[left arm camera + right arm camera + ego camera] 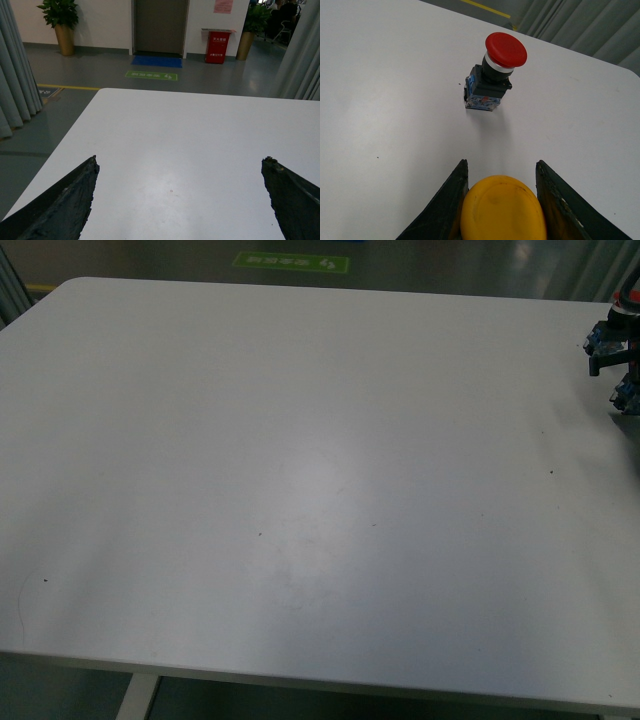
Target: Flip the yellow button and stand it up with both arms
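one yellow button (pixel 502 210) clamped in the right hand (pixel 501 165), left hand (pixel 180 159) spread wide

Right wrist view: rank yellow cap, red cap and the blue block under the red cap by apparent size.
Largest: yellow cap, though it is nearest the camera.
Then red cap and blue block: roughly alike, not ranked.

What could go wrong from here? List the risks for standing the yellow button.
1. The right gripper holds the yellow button only by its round cap, so it may slip or twist.
2. The red button stands just ahead and could get knocked over.
3. Both sit near the edge of the table, so a dropped button might roll off.
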You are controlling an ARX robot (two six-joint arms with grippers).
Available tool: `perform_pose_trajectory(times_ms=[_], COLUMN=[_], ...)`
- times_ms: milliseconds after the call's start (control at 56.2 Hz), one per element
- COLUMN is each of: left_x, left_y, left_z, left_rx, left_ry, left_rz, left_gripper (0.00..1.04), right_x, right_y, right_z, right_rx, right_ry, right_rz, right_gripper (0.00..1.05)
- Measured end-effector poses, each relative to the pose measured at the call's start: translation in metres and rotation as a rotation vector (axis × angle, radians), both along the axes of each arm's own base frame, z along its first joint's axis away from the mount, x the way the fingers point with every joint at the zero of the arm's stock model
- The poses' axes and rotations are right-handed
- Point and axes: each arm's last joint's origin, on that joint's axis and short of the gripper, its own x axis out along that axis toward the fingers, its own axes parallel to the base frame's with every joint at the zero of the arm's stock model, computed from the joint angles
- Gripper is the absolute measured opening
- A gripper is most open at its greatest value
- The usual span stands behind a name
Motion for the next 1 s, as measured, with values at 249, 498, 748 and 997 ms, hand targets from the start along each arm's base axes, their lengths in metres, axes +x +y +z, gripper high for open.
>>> perform_pose_trajectory(times_ms=[249,498,748,997], left_x=[0.000,0.000,0.000,0.000], left_y=[0.000,0.000,0.000,0.000], left_z=[0.000,0.000,0.000,0.000], left_rx=[0.000,0.000,0.000,0.000], left_ry=[0.000,0.000,0.000,0.000], left_rz=[0.000,0.000,0.000,0.000], left_gripper=[0.98,0.98,0.98,0.98], right_x=[0.003,0.004,0.003,0.001], right_y=[-0.001,-0.003,-0.007,-0.010], right_z=[-0.007,-0.010,-0.011,-0.013], right_rx=[-0.004,-0.011,-0.008,-0.003], right_ry=[0.013,0.010,0.016,0.027], right_rz=[-0.006,-0.009,-0.020,-0.032], right_gripper=[0.34,0.34,0.34,0.63])
